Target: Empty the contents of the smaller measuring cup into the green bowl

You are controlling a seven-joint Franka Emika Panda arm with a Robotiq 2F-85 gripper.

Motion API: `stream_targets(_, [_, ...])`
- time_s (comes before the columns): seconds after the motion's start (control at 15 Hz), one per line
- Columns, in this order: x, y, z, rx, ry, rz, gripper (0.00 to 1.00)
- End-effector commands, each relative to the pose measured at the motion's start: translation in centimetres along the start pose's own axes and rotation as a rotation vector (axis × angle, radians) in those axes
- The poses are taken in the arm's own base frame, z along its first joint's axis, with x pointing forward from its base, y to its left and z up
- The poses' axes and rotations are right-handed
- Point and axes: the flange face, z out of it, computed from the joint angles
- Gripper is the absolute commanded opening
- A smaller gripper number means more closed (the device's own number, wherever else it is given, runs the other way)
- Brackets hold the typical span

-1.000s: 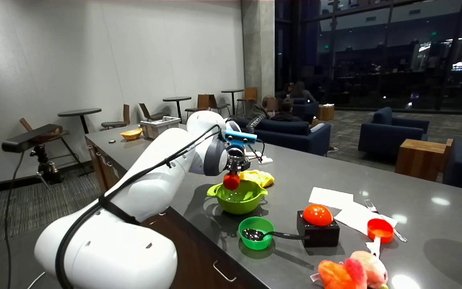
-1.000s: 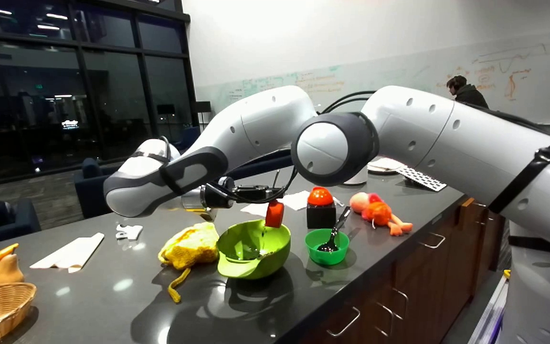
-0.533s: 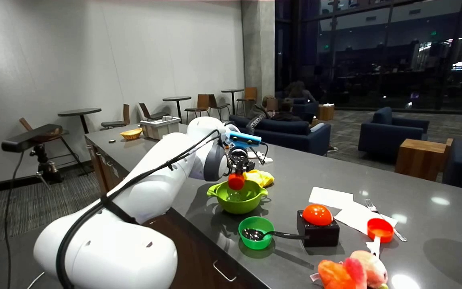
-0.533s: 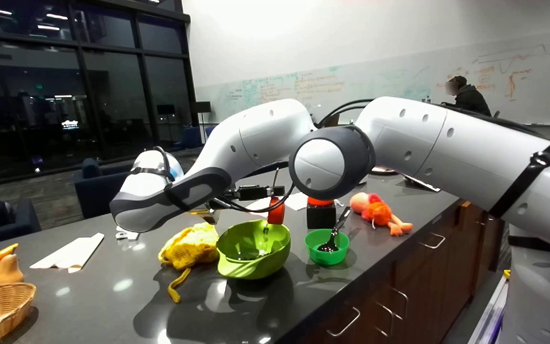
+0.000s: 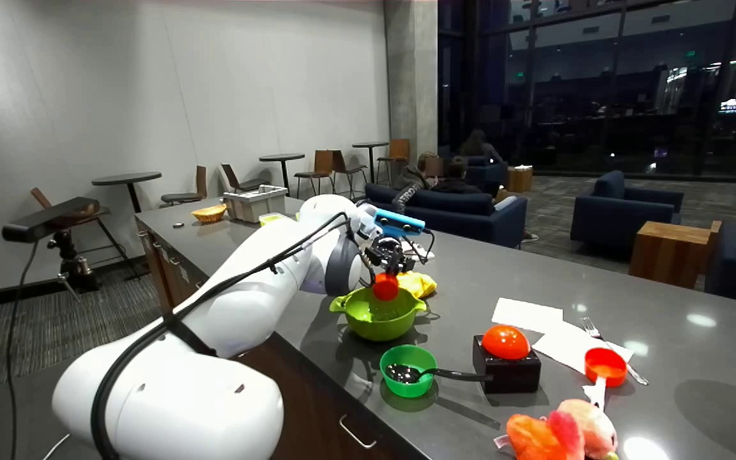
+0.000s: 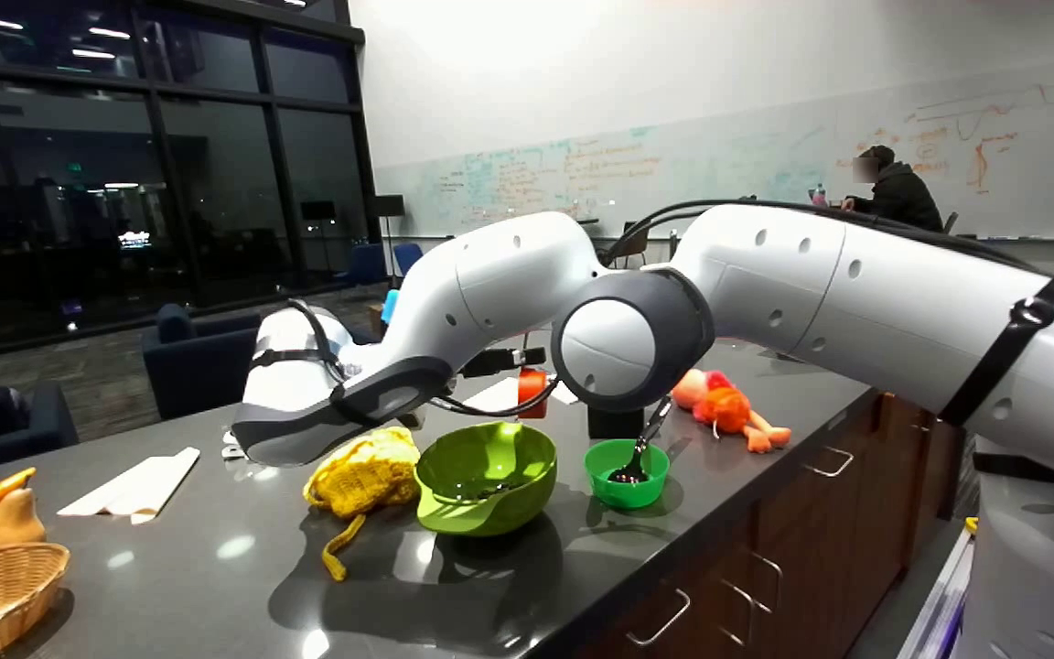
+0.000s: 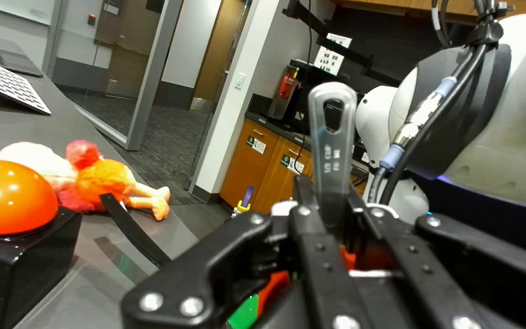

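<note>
1. Tool (image 7: 331, 196) set narrow, its black fingers (image 7: 306, 221) pinching the slotted, translucent grey plastic handle (image 7: 334, 137) of the small round red plastic measuring cup (image 5: 386, 287).
2. That cup hangs just below the tool, above the wide flared lime-green plastic bowl (image 5: 377, 329), inside which show specks too small to name.
3. Underneath the tool spreads the glossy dark-grey desk (image 5: 457, 287), spotted with bright reflections, with brown wooden drawer fronts (image 6: 806, 531) beneath its edge.
4. Well apart from the tool stand pale walls (image 5: 278, 64), tall dark windows (image 5: 572, 108) and navy-blue armchairs (image 5: 620, 207) on grey carpet (image 5: 550, 211).
5. Near the tool, just beside the bowl, lies a bumpy yellow knitted thing (image 6: 367, 471); on the bowl's other side sits a smooth green round plastic tub (image 5: 409, 390) bearing a shiny black spoon (image 5: 451, 374).
6. Farther from the tool: a glossy orange dome (image 5: 506, 342) on a black box (image 5: 507, 375), and a fuzzy pink-and-orange plush toy (image 6: 728, 407).
7. Printing on the handle reads "1/3 CUP", its second line blurred; green and orange handwriting (image 6: 614, 156) beyond the tool is too small to read.
</note>
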Motion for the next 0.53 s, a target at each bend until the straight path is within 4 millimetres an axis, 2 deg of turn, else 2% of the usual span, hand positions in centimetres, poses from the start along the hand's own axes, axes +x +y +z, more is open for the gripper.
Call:
stream_targets(0.0, [-0.64,-0.34,-0.31,0.009,-0.020,-0.010,0.04])
stream_targets(0.47, [-1.13,-0.17,-0.53,0.006,-0.049,-0.037,0.04])
